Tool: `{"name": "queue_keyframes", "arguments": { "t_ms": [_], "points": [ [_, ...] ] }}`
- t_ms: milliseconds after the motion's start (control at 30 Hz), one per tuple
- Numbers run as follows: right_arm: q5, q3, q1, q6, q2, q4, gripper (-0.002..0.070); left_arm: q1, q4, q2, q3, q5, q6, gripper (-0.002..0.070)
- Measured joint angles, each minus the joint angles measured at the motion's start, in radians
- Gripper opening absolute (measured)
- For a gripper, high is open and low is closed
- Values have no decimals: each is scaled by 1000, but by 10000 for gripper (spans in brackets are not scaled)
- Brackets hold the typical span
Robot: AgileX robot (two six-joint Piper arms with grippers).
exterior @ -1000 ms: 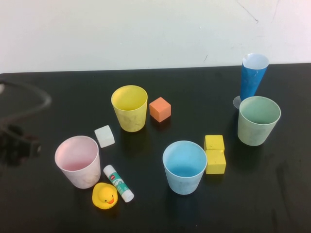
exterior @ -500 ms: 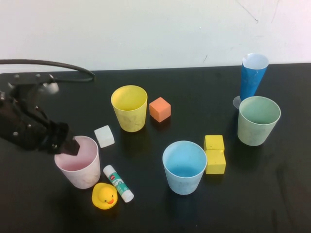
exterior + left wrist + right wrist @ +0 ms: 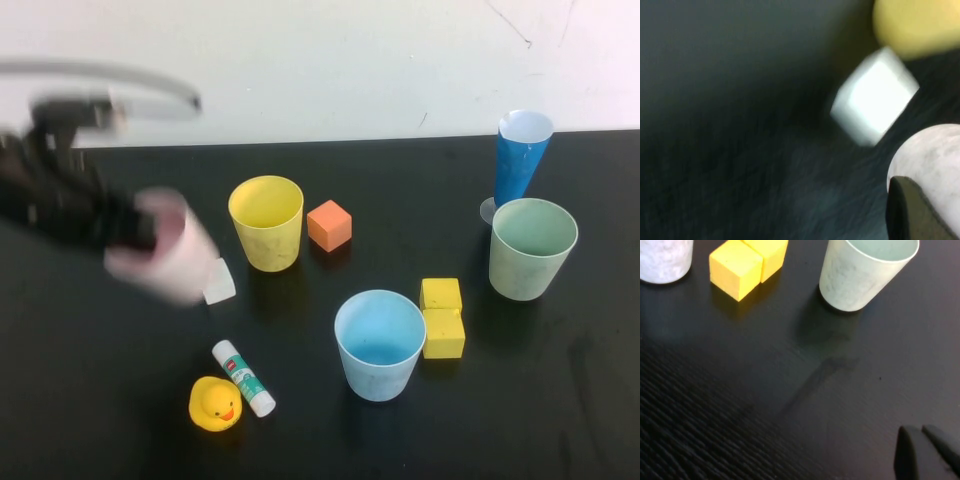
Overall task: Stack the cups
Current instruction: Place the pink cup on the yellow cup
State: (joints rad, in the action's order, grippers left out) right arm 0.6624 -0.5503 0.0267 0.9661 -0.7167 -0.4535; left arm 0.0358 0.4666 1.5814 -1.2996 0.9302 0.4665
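My left gripper [image 3: 138, 232] is shut on the pink cup [image 3: 168, 256] and holds it tilted above the table, left of the yellow cup [image 3: 266, 222]. In the left wrist view one finger [image 3: 912, 212] lies against the pink cup [image 3: 932, 157]. The light blue cup [image 3: 380, 343] stands front centre. The pale green cup [image 3: 531, 248] stands at the right and also shows in the right wrist view [image 3: 862, 272]. My right gripper [image 3: 924, 452] is shut and empty, high over bare table near the green cup, out of the high view.
A white cube [image 3: 218, 288] lies just under the lifted cup, an orange cube [image 3: 329, 225] beside the yellow cup. Two yellow cubes [image 3: 441, 318] sit right of the blue cup. A glue stick [image 3: 243, 377] and a rubber duck [image 3: 215, 403] lie at the front left. A dark-blue cone [image 3: 521, 158] stands behind the green cup.
My left arm came in from the left, closed on the pink cup's rim and lifted it up and back off the table. The other things have not moved.
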Motion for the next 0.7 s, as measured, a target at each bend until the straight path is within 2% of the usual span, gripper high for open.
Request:
{"name": "queue_keyframes", "arguments": {
  "t_ms": [100,233,500,700],
  "points": [
    [1,0,0,0,0,-2,-1,5,63,2,-145,9,0,18],
    [2,0,0,0,-5,-4,-1,47,61,57,-316,37,-12,18],
    [2,0,0,2,-5,-5,-1,177,-103,258,-502,70,-66,18],
    [2,0,0,26,-5,-10,-1,229,-229,335,-540,72,-134,20]
  ]
}}
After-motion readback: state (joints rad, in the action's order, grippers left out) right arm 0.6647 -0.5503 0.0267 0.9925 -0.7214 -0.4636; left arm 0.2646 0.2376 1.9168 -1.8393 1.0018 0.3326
